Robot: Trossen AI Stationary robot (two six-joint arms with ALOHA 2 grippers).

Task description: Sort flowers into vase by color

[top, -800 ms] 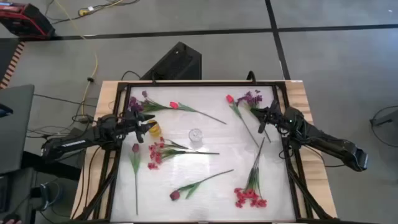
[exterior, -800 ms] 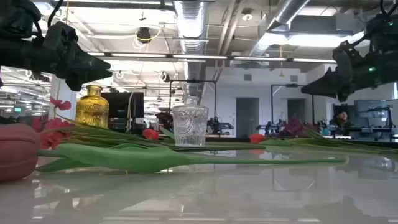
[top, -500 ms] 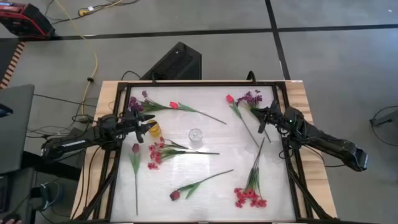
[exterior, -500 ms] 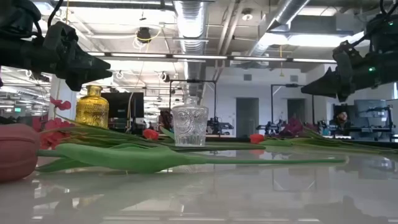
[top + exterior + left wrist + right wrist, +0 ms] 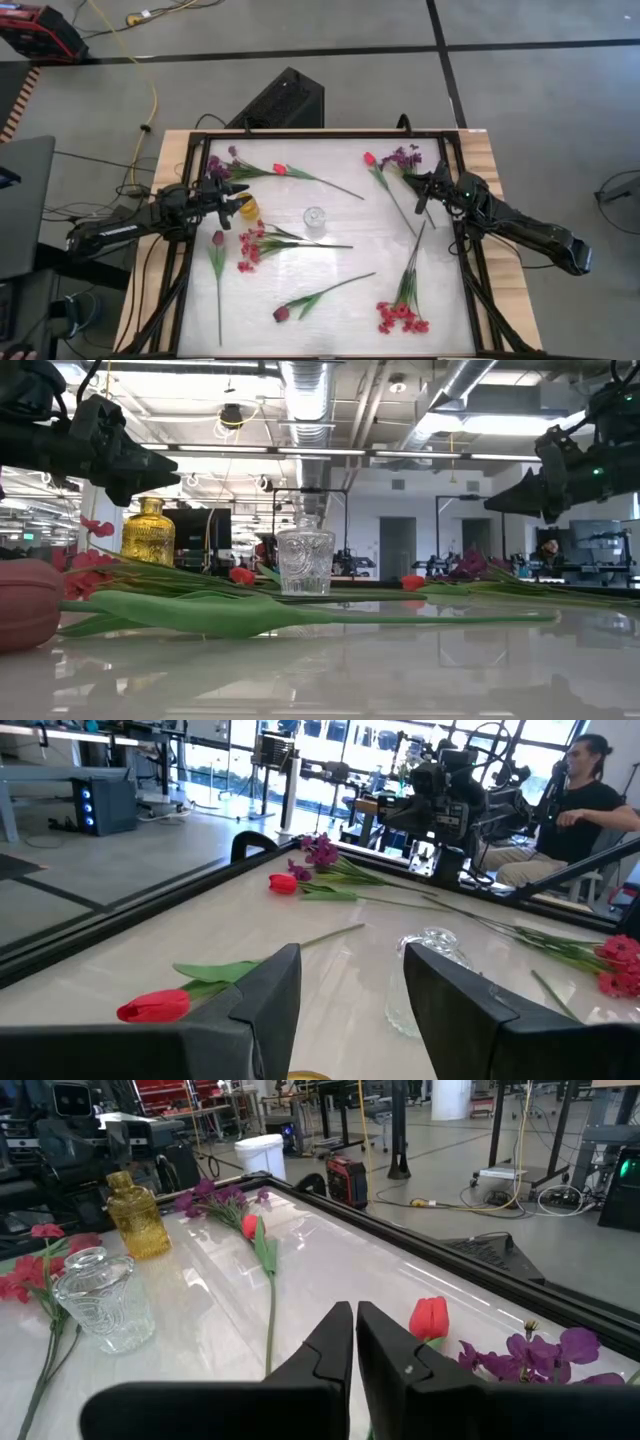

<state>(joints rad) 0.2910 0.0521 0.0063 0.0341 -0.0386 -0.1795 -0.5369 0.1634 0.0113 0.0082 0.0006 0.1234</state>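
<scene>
left gripper [image 5: 240, 196]: fingers spread, nothing between them; raised over the yellow vase [image 5: 247, 208] at the table's left edge
purple spray [image 5: 222, 165]: lying just behind that gripper; red tulip [image 5: 280, 169] beside it
maroon tulip [image 5: 218, 238]: flat, in front of the yellow vase
clear vase [image 5: 314, 217]: upright, mid-table
right gripper [image 5: 421, 193]: fingers pinched together, grasping nothing; above the far-right purple spray [image 5: 404, 157]
writing: none readable

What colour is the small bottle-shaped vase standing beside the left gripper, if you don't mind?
Amber yellow vase, clearest in the right wrist view.
</scene>
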